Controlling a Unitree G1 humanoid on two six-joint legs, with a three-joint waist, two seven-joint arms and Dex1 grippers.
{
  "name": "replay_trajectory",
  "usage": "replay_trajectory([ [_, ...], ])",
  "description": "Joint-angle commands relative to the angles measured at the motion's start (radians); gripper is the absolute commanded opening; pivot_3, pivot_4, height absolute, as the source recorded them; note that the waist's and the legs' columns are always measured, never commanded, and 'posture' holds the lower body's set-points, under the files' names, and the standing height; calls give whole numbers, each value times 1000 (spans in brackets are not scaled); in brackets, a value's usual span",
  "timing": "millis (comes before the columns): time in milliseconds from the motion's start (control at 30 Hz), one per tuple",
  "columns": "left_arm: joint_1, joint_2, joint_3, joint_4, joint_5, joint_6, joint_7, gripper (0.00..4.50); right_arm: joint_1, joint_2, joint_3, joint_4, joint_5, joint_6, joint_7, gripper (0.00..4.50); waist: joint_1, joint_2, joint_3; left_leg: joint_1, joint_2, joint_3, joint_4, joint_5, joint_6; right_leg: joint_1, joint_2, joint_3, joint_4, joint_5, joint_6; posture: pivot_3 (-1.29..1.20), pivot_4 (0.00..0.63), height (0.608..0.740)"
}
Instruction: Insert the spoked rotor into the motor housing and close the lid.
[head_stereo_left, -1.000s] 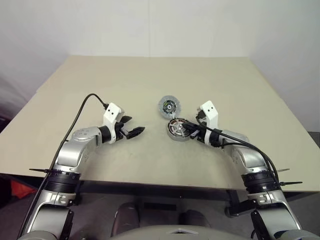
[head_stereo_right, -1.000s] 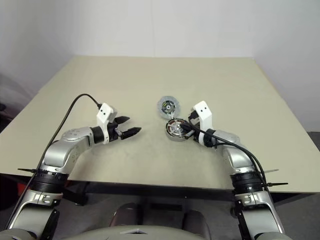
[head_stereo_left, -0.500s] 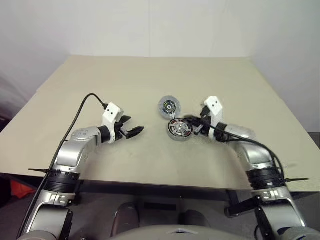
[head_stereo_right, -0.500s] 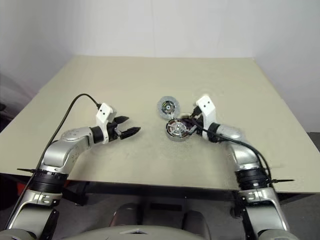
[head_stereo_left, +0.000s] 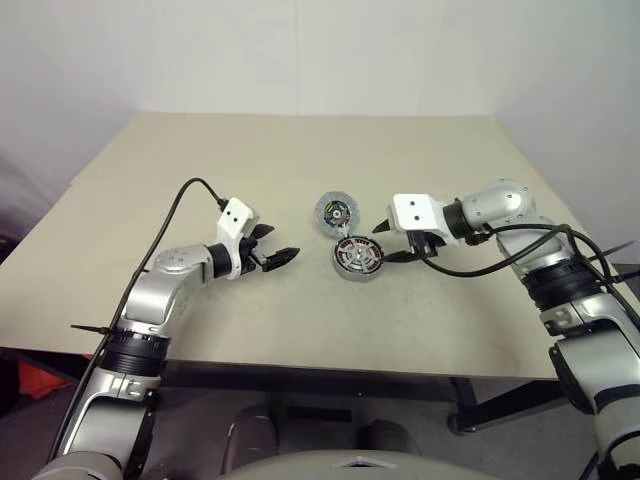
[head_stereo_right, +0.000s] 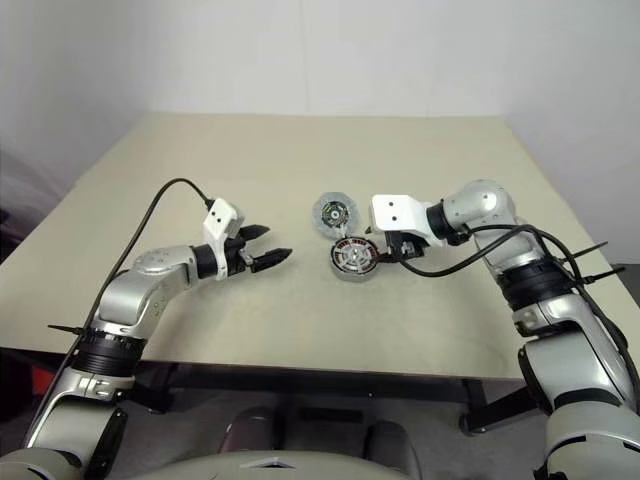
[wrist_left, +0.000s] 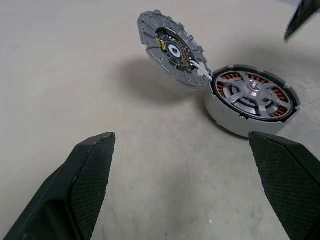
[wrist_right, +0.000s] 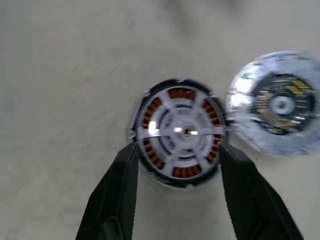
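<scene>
The spoked rotor, copper windings showing between silver spokes, sits inside the motor housing at mid-table; the green-centred lid stands tilted open against its rim; no legible markings. Right gripper hovers above and to the right of the housing, fingers parted, gripping nothing; left gripper wide open, empty, apart; nothing obstructs.

I can read no text, label, brand, number or sign anywhere here, not on the table, the parts or my arms.
</scene>
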Motion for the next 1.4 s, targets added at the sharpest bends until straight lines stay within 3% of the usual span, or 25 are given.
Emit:
replay_trajectory([
  [33,-3,-4,9,-37,4,-14,13,4500,-63,31,30,108,-45,-104,49,2604,0,0,0,-1,0,0,0,0,0,0,0,0,0,0,0,0,0,740],
  [633,19,0,23,-56,1,-12,37,4500,-135,107,86,390,-179,-325,95,2604,-1,0,0,-6,0,-1,7,-2,3,-3,0,-1,1,1,-2,0,0,740],
  [1400,18,-2,28,-39,2,-19,43,4500,-128,69,125,320,-224,-436,151,2604,-1,0,0,-9,1,-2,13,-4,7,-2,0,-1,2,1,-2,0,0,740],
])
